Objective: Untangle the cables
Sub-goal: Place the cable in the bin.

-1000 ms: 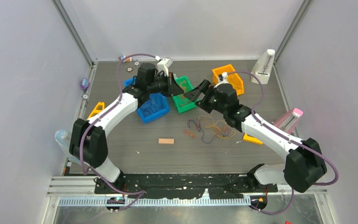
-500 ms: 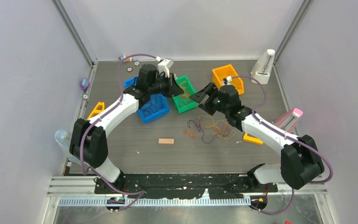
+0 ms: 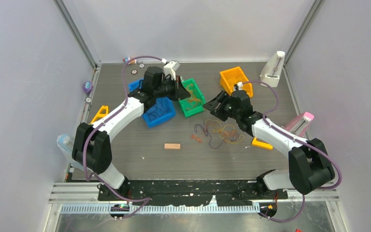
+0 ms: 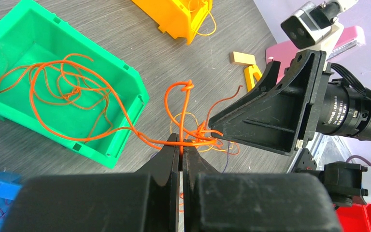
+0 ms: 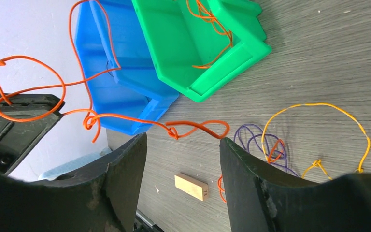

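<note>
The left arm [image 3: 121, 113] reaches toward the counter's [image 3: 140, 150] far edge, its left claw [image 4: 180, 145] pinched tight on a thin orange cable [image 4: 185, 111]. The right arm [image 3: 275, 135] angles inward, its right claw [image 5: 183, 154] with jaws parted.

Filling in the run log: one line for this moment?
left gripper: shut on orange cable | right gripper: open at cable loop

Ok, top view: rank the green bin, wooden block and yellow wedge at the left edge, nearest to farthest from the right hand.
1. Green bin, just left of the right hand.
2. Wooden block, mid-table.
3. Yellow wedge, far left edge.
</note>
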{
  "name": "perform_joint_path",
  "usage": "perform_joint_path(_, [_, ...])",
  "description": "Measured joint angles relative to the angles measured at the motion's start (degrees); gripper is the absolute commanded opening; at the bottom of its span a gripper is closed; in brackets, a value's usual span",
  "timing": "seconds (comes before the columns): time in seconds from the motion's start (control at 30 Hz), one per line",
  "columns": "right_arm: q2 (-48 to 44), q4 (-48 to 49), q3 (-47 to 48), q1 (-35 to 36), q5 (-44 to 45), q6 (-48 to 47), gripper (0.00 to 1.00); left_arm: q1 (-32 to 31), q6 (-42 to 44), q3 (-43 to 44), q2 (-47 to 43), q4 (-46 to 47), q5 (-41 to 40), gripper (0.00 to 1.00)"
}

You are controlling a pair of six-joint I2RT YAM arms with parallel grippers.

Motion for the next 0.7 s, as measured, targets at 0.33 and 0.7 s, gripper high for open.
perform_joint_path(0.33, [4.24,2.93,-0.72,-0.48,-0.66,0.28,0.44,-0.83,-0.39,0.0,0.02,-0.02,-0.37,0.0])
perform_joint_path(0.7, [13.22,4.59,6.47,-0.52,-0.87,-2.21,0.06,-1.4,-0.57,3.13,5.42,-0.87,0.98,0.0])
